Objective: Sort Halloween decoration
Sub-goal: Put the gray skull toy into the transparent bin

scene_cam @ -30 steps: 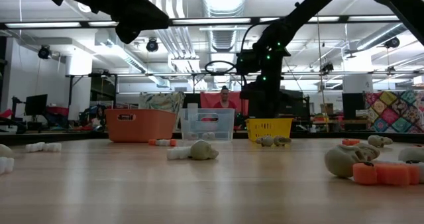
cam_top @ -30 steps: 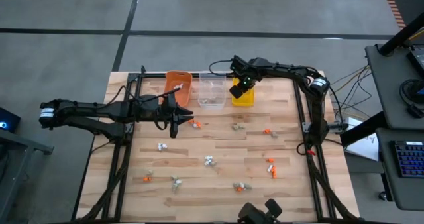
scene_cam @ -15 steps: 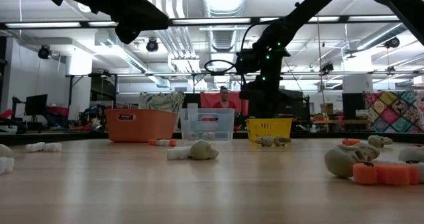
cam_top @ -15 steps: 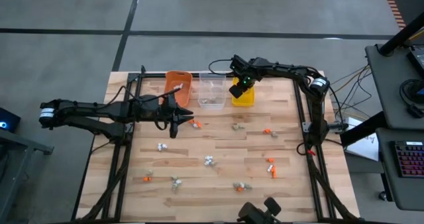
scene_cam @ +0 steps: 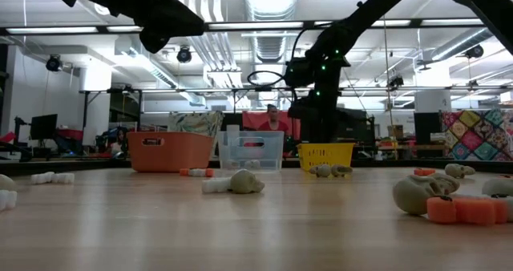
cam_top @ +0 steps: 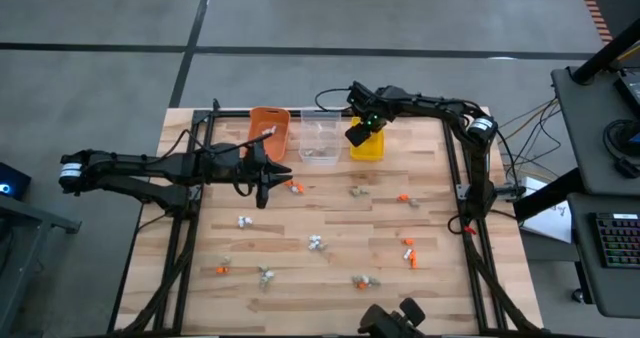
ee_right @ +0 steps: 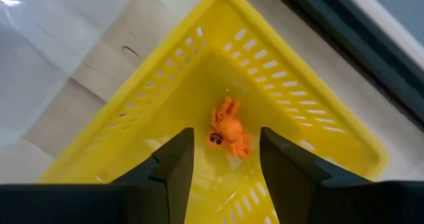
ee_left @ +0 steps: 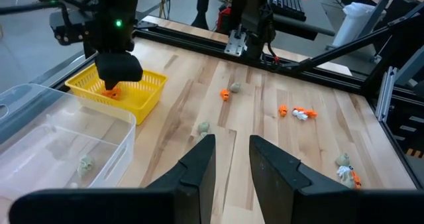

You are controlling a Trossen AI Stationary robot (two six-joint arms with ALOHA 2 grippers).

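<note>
Trinkets (cam_top: 316,242) lie scattered across the worktop (cam_top: 330,208), well apart, with bare wood between. The left gripper (cam_top: 264,190) hangs near the orange bin (cam_top: 268,124), fingers (ee_left: 196,168) parted and empty. The right wrist view shows the right gripper (ee_right: 225,159), fingers apart, above an orange trinket (ee_right: 228,132) lying in the yellow bin (cam_top: 366,148).

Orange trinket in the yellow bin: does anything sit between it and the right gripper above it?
Nothing visible does. The right gripper hangs over the yellow bin with its fingers open, and the orange trinket lies on the bin floor in the gap between them, apart from both fingers.
</note>
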